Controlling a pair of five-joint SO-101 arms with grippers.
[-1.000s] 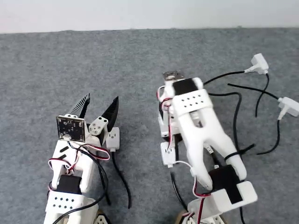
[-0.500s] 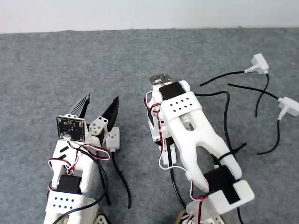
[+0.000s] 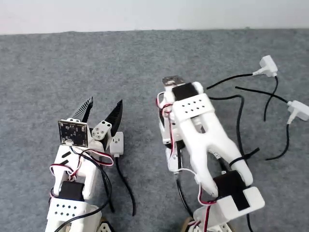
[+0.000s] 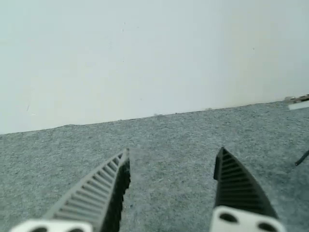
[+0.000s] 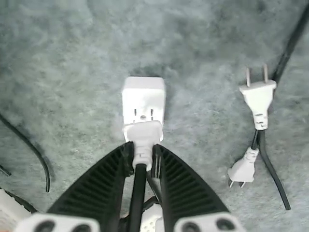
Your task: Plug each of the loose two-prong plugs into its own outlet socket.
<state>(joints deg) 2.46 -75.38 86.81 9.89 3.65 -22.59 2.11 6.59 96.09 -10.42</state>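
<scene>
My right gripper [image 5: 142, 147] is shut on a white two-prong plug [image 5: 142, 134], which sits pressed against the face of a white outlet socket [image 5: 143, 98] on the grey carpet. In the high view the right arm [image 3: 193, 108] covers that spot. Two more white plugs [image 5: 258, 94] [image 5: 241, 171] lie beside it on black cords. The left gripper [image 3: 101, 110] [image 4: 174, 152] stands open above the carpet, holding nothing. A second white socket [image 3: 117, 143] lies just right of its fingers, on a black cable.
Two white plugs [image 3: 268, 65] [image 3: 298, 110] sit in white sockets at the far right, and their black cords [image 3: 241, 111] loop toward the right arm. A white wall [image 4: 154, 53] borders the carpet at the back. Open carpet [image 3: 72, 63] lies at the back left.
The right arm's wrist swung left about half a second ago and has come back right, close to where it started. The left arm has not moved.
</scene>
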